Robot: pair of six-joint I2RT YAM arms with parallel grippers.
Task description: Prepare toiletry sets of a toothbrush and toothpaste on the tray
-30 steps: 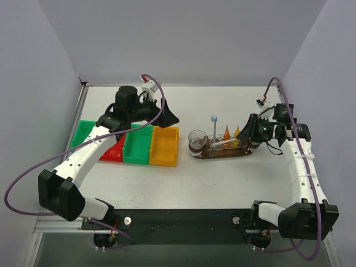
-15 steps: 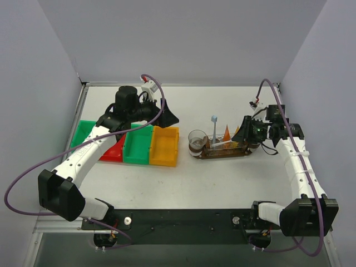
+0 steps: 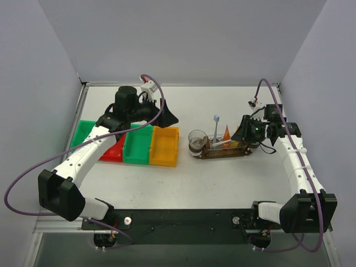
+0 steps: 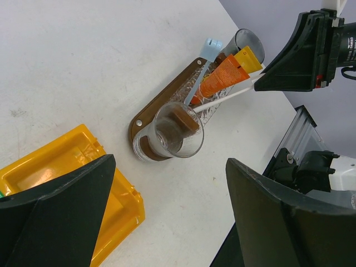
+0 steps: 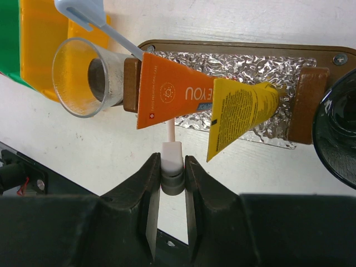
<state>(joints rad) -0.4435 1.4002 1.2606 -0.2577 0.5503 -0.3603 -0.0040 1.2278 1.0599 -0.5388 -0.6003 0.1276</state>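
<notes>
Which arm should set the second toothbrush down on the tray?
Right. The right gripper is shut on the handle of the white toothbrush, directly at the tray, beside the tubes. The left gripper hangs open near the yellow bin, holding nothing, apart from the tray.

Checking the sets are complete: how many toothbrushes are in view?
2. The blue-headed toothbrush stands tilted on the tray; the white toothbrush is gripped in the right claw.

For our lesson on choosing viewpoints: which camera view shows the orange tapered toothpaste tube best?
The right wrist view: the orange tapered toothpaste tube fills the middle, its printed face readable. The left wrist view shows it smaller and slanted; the top external view gives only a tiny orange wedge.
</notes>
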